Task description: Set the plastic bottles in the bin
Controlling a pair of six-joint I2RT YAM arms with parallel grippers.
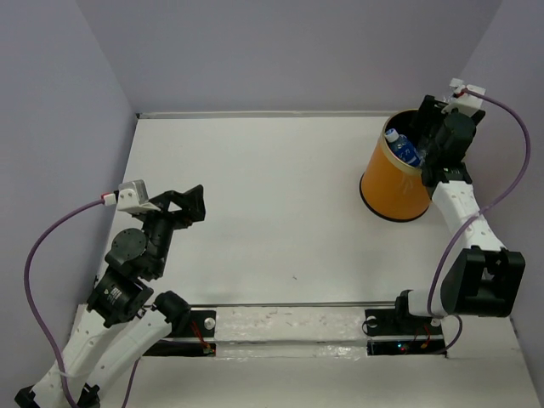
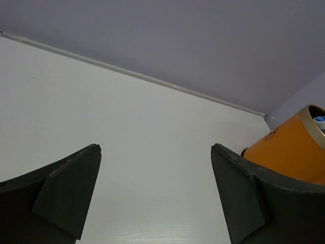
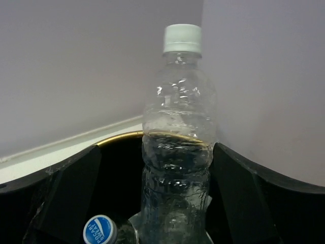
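Note:
The orange bin (image 1: 393, 183) stands at the table's far right. A bottle with a blue label and cap (image 1: 403, 146) sticks out of it. My right gripper (image 1: 429, 146) hangs over the bin's right rim. In the right wrist view, a clear bottle with a white cap (image 3: 177, 152) stands upright in the bin between the fingers of that gripper (image 3: 155, 152). The jaws are spread wide and do not clamp it. The blue cap (image 3: 99, 230) lies lower left of it, inside the rim (image 3: 119, 137). My left gripper (image 1: 194, 204) is open and empty over the left of the table.
The left wrist view shows the open left gripper (image 2: 156, 152) above bare white table, with the bin (image 2: 292, 152) at the far right. Grey walls close the table at the back and sides. A taped strip (image 1: 289, 327) runs along the near edge.

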